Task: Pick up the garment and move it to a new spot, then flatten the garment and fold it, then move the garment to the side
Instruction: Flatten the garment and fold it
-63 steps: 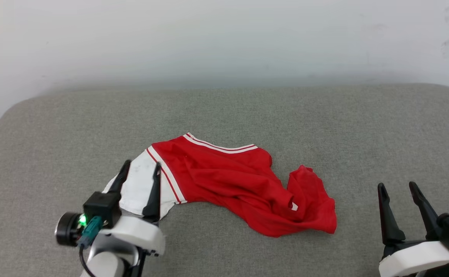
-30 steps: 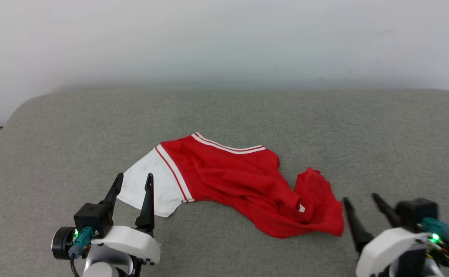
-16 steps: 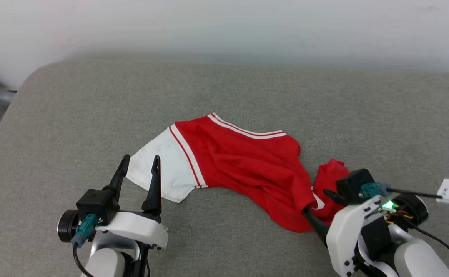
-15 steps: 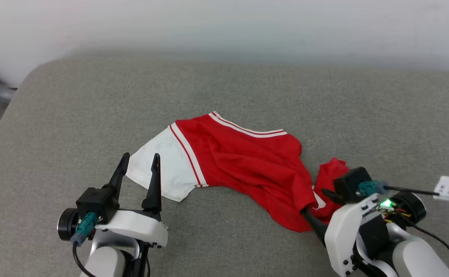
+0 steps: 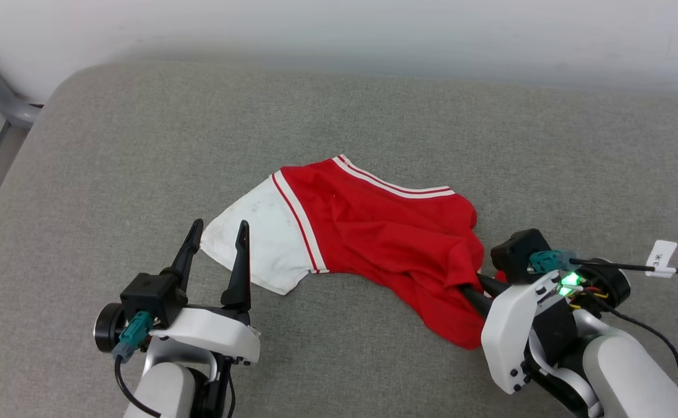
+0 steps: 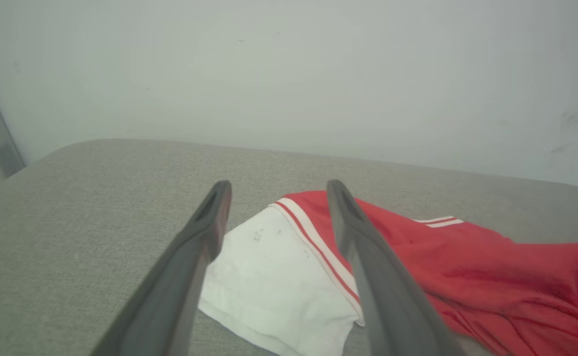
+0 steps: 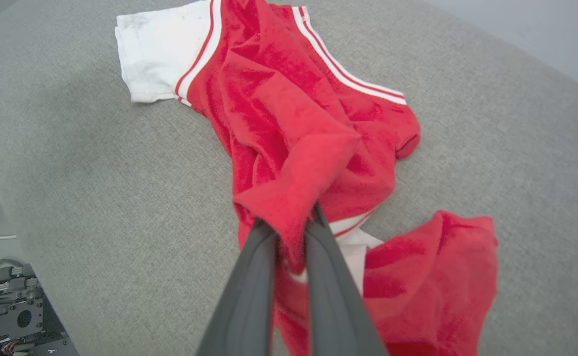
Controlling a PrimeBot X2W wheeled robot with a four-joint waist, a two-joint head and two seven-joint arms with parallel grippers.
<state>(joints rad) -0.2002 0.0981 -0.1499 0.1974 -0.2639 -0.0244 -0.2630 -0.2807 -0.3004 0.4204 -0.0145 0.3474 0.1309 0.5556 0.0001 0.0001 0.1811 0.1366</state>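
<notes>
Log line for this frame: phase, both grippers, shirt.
phase: pick-up | right gripper: shut on shirt fold | left gripper: open, near sleeve | shirt: crumpled on cushion

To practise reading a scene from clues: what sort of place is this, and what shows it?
Probably an indoor test area for a robot, not a lived-in room: a bare white wall, a plain grey padded surface carrying one crumpled shirt, and a metal frame at its left edge.
</notes>
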